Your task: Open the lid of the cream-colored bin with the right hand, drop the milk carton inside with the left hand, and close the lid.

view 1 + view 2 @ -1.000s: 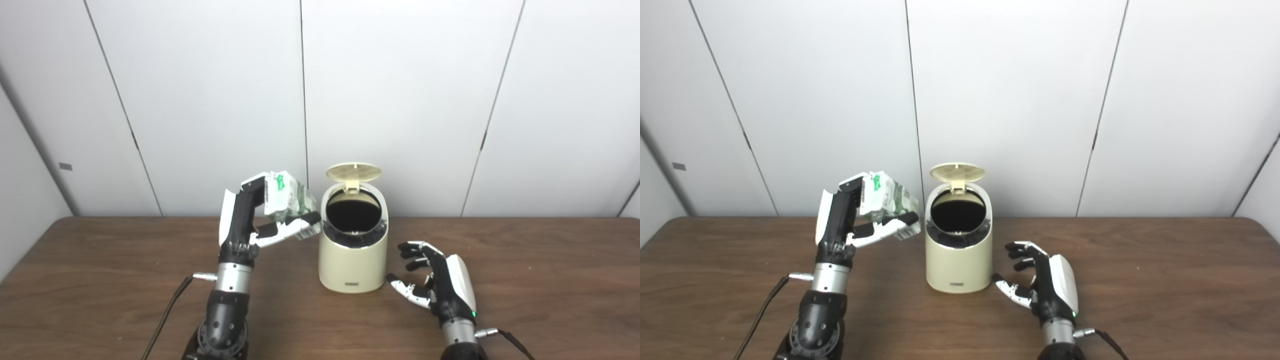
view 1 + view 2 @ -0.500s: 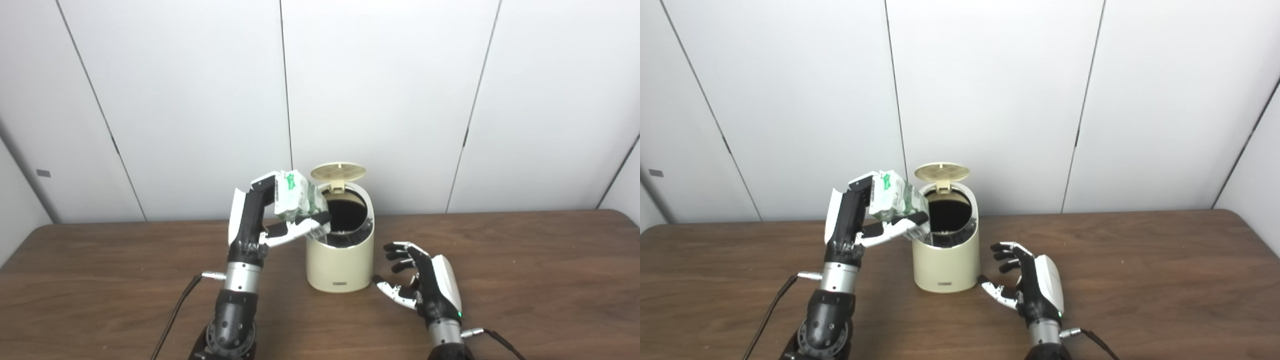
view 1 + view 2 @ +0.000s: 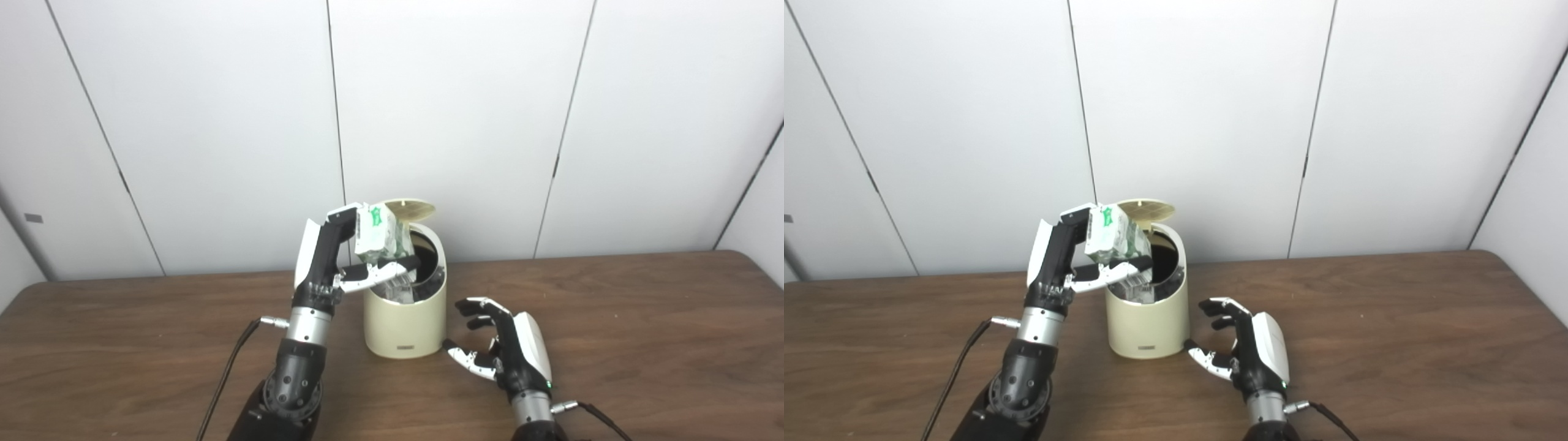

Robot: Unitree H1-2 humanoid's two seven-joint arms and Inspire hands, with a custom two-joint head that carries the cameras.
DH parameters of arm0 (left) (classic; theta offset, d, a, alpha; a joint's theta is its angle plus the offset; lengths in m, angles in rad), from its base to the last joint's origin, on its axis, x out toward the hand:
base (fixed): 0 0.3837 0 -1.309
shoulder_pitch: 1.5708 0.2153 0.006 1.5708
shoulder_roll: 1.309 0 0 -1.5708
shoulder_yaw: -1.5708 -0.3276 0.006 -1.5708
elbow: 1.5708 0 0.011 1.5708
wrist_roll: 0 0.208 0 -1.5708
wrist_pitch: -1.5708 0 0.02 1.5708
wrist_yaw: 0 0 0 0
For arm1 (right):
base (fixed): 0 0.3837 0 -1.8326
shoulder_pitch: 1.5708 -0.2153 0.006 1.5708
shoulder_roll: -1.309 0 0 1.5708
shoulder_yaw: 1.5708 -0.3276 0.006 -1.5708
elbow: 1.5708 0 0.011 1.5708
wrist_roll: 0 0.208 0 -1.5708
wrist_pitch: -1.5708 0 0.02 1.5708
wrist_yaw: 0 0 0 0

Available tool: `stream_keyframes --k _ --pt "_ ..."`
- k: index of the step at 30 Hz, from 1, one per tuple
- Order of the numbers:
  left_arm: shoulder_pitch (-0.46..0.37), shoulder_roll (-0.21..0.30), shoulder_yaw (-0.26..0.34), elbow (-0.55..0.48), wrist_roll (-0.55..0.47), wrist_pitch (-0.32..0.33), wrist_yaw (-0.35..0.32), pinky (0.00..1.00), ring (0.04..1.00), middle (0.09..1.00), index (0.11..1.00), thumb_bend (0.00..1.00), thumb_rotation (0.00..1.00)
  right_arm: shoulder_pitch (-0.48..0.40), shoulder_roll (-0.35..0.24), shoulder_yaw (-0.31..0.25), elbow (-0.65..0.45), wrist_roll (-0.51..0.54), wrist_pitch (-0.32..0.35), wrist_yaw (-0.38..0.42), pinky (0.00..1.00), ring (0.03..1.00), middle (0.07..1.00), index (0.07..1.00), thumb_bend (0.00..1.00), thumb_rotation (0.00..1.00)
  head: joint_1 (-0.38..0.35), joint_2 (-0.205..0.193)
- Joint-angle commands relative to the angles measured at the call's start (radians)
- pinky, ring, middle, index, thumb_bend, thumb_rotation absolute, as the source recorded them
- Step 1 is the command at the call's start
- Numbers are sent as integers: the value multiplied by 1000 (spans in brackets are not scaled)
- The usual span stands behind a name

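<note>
On the left, a black cable (image 3: pixel 223 380) ran from the left wrist down across the brown wooden desk (image 3: pixel 122 361). The left arm stood up tall from the bottom edge. The left hand (image 3: pixel 334 257) was closed around the milk carton (image 3: pixel 381 231), with the fingers (image 3: pixel 346 222) on top of it and the thumb (image 3: pixel 380 275) stuck out flat under it. The carton was white with green marks and looked a bit crumpled. It was tipped over and held up in the air, right over the left side of the bin's open mouth. Its low end was at the rim, but it was hard to tell if it touched the rim. The cream-colored bin (image 3: pixel 405 321) stood upright on the desk in the middle, with a small label low on its front. Its round lid (image 3: pixel 411 208) was flipped up at the back, so the dark inside showed. To the right of the bin, the right hand (image 3: pixel 505 355) was low by the desk, near the bottom of the bin but not touching it. It held nothing. Its fingers (image 3: pixel 481 308) were spread apart and curled a little, with the palm facing the bin. A small green light glowed near its wrist. Behind it all was a wall of white panels (image 3: pixel 465 122).
</note>
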Motion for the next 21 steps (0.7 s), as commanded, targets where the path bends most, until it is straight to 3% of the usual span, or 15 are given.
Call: stream_keyframes --k 1,10,15,21 --pt "-90 2 4 -2 -12 -46 18 411 472 465 481 505 0 59 21 20 9 3 25 19 507 624 682 672 345 0 -1 2" --pt "-137 1 -25 111 -14 -46 24 377 459 471 481 505 0 75 32 24 -11 4 34 19 473 591 660 671 350 0 -18 4" --pt "-161 19 -68 160 13 -46 61 374 463 464 483 505 0 94 30 34 -47 0 48 31 508 630 686 680 343 9 -18 13" --pt "-195 48 -125 200 33 -47 111 383 465 468 478 505 0 110 30 45 -82 -2 68 40 474 597 663 680 348 1 -21 24"
